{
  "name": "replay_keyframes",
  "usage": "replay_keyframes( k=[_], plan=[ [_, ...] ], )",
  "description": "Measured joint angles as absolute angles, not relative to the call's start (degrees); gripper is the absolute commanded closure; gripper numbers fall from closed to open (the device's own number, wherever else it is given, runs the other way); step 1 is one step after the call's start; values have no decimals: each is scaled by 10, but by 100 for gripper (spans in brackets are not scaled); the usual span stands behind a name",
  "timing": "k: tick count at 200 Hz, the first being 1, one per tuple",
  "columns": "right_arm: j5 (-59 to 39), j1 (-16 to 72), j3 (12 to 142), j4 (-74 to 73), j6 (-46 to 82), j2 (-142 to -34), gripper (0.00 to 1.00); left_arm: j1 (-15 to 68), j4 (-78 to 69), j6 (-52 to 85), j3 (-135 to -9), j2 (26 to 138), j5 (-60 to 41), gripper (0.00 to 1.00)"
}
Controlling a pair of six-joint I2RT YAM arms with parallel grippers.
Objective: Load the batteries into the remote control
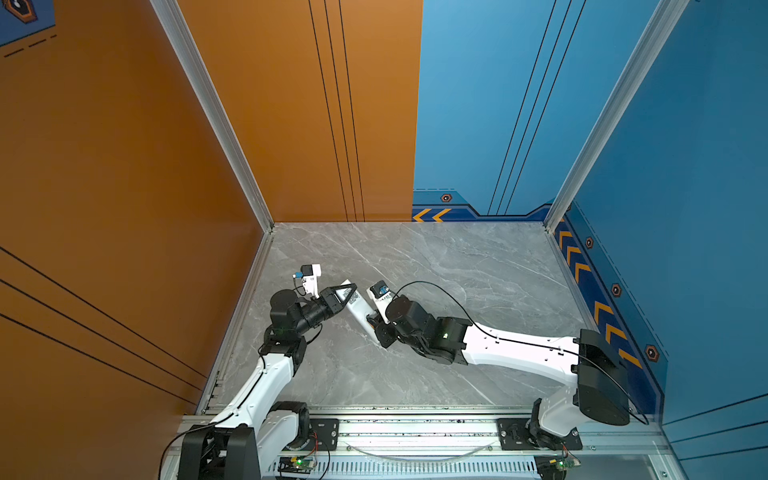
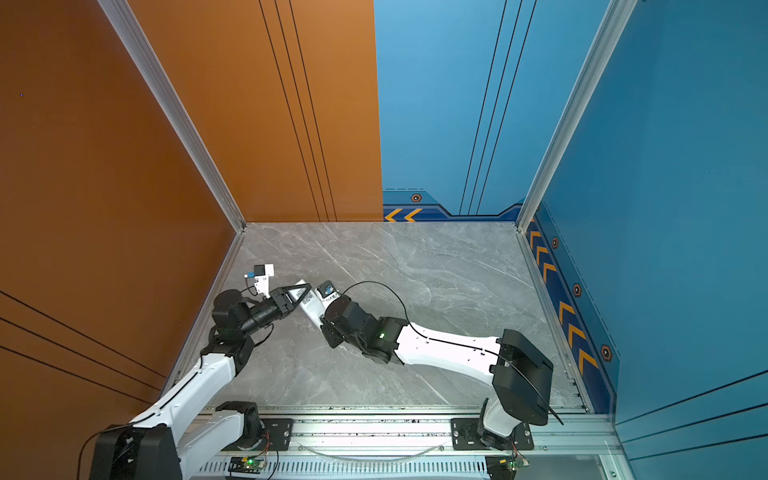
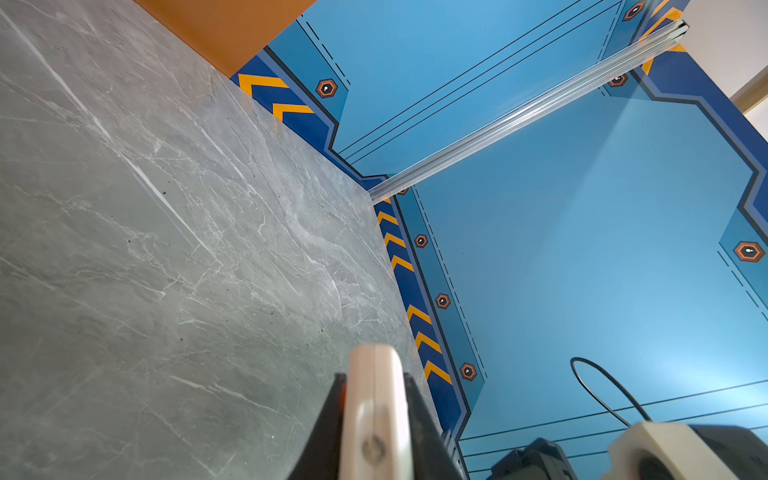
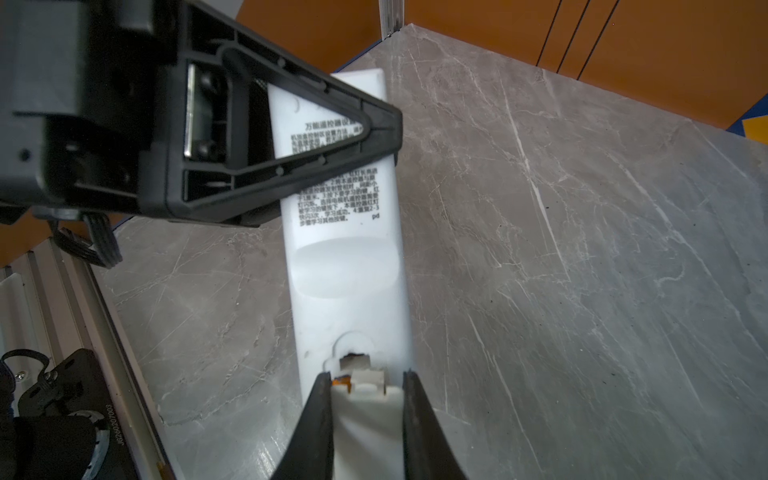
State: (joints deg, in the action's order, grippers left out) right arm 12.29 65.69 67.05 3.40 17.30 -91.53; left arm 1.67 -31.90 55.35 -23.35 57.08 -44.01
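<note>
Remote control (image 4: pixel 345 266) lies back-up between the two arms, lifted off the grey desk (image 1: pixel 457 266), its long axis running away from the right gripper (image 4: pixel 365 399) toward the left gripper (image 4: pixel 266 137). The right jaws pinch the battery cover by its sides at the near end, at the battery bay, where it seems partly seated and a sliver of orange at the seam may be one of the batteries (image 4: pixel 341 380). The left jaws are pressed on the far, printed end; the left wrist view shows them clamping its front and back. Only the right wrist view shows the bay, so any closing push probably falls to the right arm. Both top views show the pose but hide the bay.
</note>
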Motion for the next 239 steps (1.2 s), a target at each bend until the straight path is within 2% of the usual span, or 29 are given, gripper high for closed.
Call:
replay_keyframes(
  k=[87, 239],
  plan=[
    [123, 665, 659, 17, 152, -915, 84, 16, -319, 553, -234, 571, -455, 100],
    [123, 674, 648, 13, 148, -908, 53, 16, -322, 559, -234, 571, -459, 100]
  ],
)
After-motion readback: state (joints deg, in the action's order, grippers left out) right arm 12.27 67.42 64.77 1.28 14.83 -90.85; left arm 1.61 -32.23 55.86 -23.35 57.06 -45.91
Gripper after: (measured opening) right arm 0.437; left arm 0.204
